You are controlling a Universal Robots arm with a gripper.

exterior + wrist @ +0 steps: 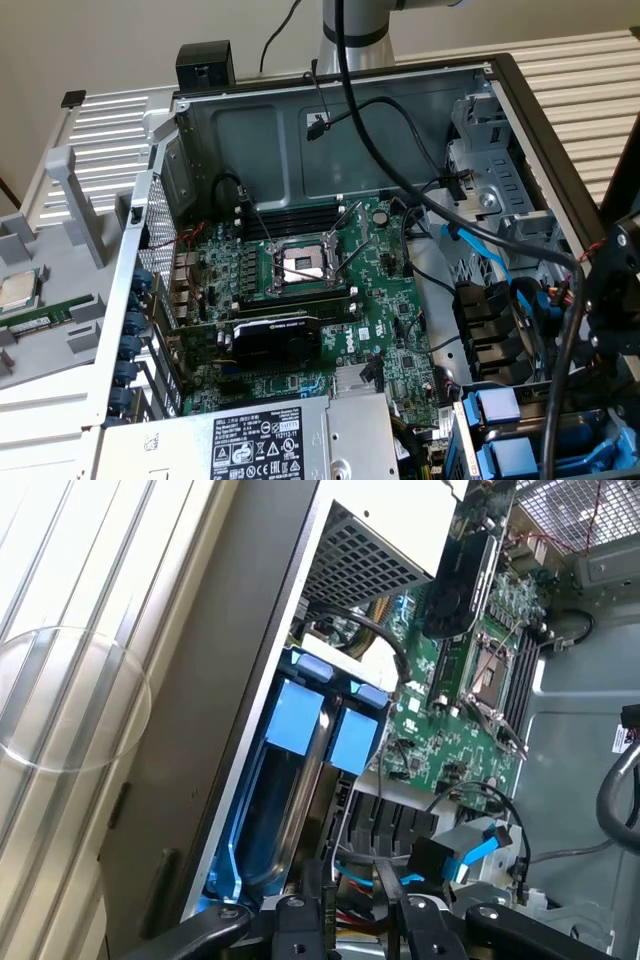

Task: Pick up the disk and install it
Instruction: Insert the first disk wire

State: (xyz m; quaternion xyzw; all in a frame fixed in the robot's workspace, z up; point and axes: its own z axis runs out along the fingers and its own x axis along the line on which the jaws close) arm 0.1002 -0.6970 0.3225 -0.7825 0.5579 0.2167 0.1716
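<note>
Gripper [355, 885] hangs right over the drive bay [235, 870] in the corner of the open PC case [560, 170]. Its fingers are spread a bit with nothing pinched between them, just cables showing through the gap. The disk [297, 715] sits edge-on in that bay in its blue carrier, a second blue carrier [355, 742] just beside it. The power supply [260, 440] is next door, and the motherboard [300, 290] lies further in.

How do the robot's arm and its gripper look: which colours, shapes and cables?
The arm is a silver-grey round tube. A thick black cable runs down in front of it. The gripper is black, built of jointed metal links with round bolts.
</note>
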